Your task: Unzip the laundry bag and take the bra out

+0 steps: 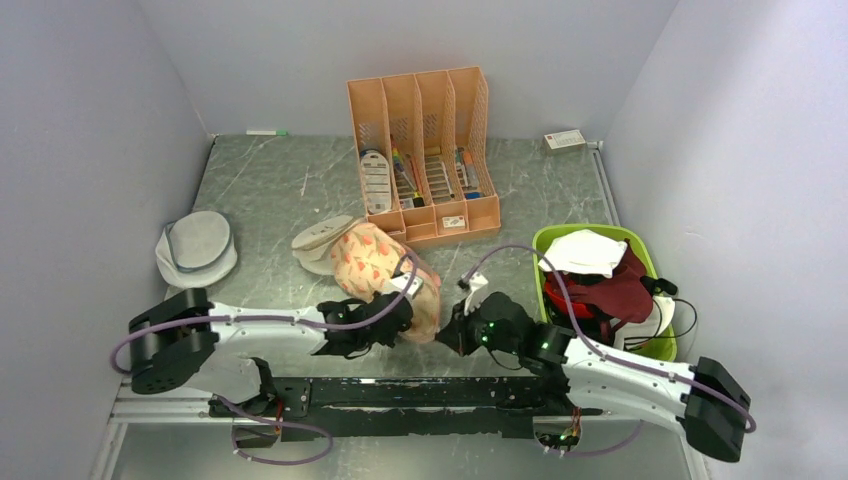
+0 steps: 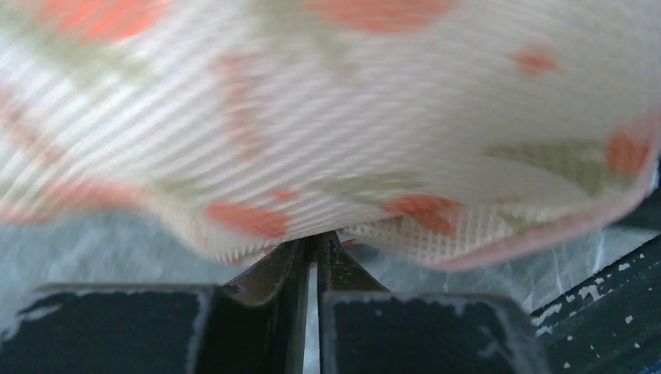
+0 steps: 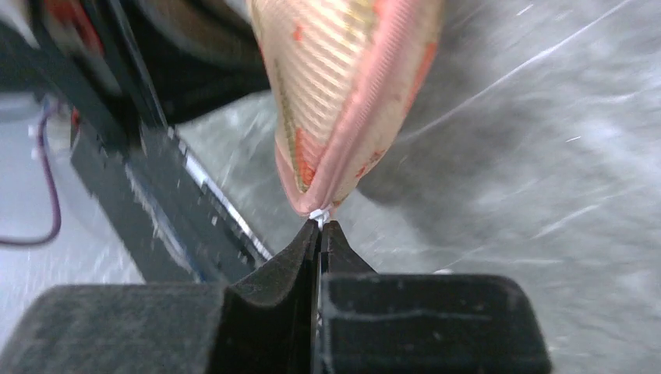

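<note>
The laundry bag (image 1: 375, 265), peach-pink with an orange-red fruit print, rests partly on the table, its near end raised at the grippers. My left gripper (image 1: 400, 325) is shut on its lower fabric edge. In the left wrist view the printed mesh (image 2: 327, 117) fills the frame above the pinching left gripper (image 2: 316, 238). My right gripper (image 1: 447, 335) is shut at the bag's right corner. In the right wrist view the right gripper (image 3: 319, 224) nips a small white zip pull (image 3: 318, 214) at the tip of the pink-trimmed bag (image 3: 351, 86). The bra is hidden.
An orange file organiser (image 1: 425, 160) stands behind the bag. A green basket (image 1: 590, 230) of clothes is at the right. A round beige pouch (image 1: 320, 240) and a grey-white cap (image 1: 197, 248) lie to the left. A black rail (image 1: 430, 392) runs along the near edge.
</note>
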You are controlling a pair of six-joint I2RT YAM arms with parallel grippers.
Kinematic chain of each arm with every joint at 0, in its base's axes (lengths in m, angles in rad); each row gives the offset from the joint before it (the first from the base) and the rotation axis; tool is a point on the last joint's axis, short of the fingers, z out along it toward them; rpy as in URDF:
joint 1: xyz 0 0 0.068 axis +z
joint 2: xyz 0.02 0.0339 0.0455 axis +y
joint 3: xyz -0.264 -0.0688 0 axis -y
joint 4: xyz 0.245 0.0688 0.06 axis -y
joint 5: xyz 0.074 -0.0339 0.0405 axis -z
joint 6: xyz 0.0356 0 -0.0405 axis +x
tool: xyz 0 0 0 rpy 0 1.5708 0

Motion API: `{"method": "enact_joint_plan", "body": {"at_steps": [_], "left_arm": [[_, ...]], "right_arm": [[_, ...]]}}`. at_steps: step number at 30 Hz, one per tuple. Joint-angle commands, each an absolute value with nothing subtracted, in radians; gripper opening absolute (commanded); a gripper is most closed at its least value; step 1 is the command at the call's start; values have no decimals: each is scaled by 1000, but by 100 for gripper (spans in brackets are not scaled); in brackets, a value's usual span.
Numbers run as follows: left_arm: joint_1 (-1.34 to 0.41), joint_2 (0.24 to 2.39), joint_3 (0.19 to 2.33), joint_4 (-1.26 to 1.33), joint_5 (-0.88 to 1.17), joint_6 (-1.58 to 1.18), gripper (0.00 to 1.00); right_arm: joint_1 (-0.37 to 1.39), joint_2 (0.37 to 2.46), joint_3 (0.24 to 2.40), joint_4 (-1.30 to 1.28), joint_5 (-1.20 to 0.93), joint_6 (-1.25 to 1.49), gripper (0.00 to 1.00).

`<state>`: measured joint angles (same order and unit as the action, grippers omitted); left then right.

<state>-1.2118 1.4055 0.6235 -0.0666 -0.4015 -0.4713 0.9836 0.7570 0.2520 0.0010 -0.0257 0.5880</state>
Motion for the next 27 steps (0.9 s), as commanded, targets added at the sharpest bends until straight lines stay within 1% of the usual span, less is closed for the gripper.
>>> {"method": "enact_joint_plan", "body": {"at_steps": [1,2,3,5,6,7,9,13,16,18,23,25,27], "left_arm": [[-1201,1272,670,-418,-508,-672,27],[-1208,1227,672,-477,-492,-712,39],[-1227,1177,672,-517,-467,-747,53],[-1288,1055,669,-544,-405,-787,75],[-1315,1017,671,-540,-374,-790,91],[-1354,985,675,-525,-358,-786,98],[-1410,973,698,-492,-355,-748,99],[-1511,1116,774,-423,-429,-577,95],[-1517,1206,747,-347,-495,-515,93],[-1517,1229,713,-317,-545,-507,87],[-1516,1264,679,-312,-610,-558,81],[-1516,1301,669,-301,-642,-567,73],[-1516,1338,671,-297,-683,-581,60]], "right_arm": [[1096,863,276,-23,-122,631,0],[1119,888,290,-9,-111,630,0],[1131,908,303,-1,-100,632,0],[1133,927,325,13,-86,631,0],[1133,939,336,22,-84,629,0],[1132,953,346,37,-89,626,0],[1132,978,352,89,-126,635,0],[1134,999,357,154,-177,668,0],[1133,978,365,138,-178,683,0],[1133,963,359,120,-170,691,0],[1132,951,351,83,-173,689,0],[1133,939,353,82,-183,685,0],[1133,931,363,68,-184,677,0]]}}
